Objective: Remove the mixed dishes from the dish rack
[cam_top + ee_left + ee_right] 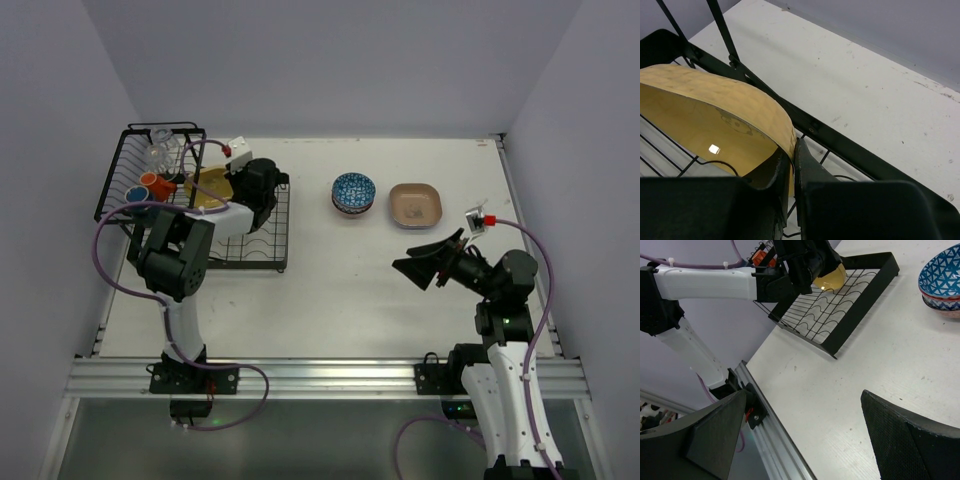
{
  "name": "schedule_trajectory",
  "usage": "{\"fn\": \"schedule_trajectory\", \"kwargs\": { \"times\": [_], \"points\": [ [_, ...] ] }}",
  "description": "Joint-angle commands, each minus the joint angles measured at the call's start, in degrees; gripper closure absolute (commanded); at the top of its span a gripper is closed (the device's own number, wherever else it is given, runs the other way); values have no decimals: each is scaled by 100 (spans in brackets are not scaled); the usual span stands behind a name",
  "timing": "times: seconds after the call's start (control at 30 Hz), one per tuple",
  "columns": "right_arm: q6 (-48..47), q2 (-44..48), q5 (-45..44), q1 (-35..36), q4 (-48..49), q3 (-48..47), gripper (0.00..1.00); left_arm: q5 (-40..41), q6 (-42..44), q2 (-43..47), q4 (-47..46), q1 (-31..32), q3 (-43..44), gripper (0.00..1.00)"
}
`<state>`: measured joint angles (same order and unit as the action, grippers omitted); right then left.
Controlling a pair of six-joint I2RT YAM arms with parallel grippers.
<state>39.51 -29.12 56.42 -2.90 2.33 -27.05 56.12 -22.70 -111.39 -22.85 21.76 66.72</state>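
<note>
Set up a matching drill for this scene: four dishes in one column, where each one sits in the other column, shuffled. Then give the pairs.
1. yellow plate
2. blue-patterned bowl
3. tan plate
4. orange mug

A. alone on the table, farthest right
B. in the raised basket of the rack
C. pinched by the left gripper
D. stacked on a second bowl

Pairs: 1-C, 2-D, 3-A, 4-B

The white scuffed tabletop carries a black wire dish rack at far left. Farther right sits a stack of small patterned bowls (blue-white uppermost) beside a tan rounded-square plate.
</note>
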Motion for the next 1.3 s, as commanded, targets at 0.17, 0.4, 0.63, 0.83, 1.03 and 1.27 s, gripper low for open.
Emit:
{"fn": "schedule_trajectory", "kwargs": {
  "times": [0.17,0.4,0.63,0.83,1.03,1.27],
  "points": [
    [-101,-14,-70,8,-22,-152,1,-144,1082,540,-1687,-14,-194,100],
    [-127,-58,-79,8,-22,-152,1,-610,1250,680,-1995,135,-361,100],
    [4,-76,-131,8,40,-143,1,-2164,1926,1014,-1354,1128,-300,100],
    [206,274,-553,8,-425,-318,1,-4029,2128,2031,-1230,1935,-1028,100],
    [400,548,-1396,8,-795,-529,1,-5302,2443,3297,76,3224,-1696,100],
    [-232,-66,-1274,8,-1252,-766,1,-5252,3192,4757,2309,5408,-2576,100]
  ]
}}
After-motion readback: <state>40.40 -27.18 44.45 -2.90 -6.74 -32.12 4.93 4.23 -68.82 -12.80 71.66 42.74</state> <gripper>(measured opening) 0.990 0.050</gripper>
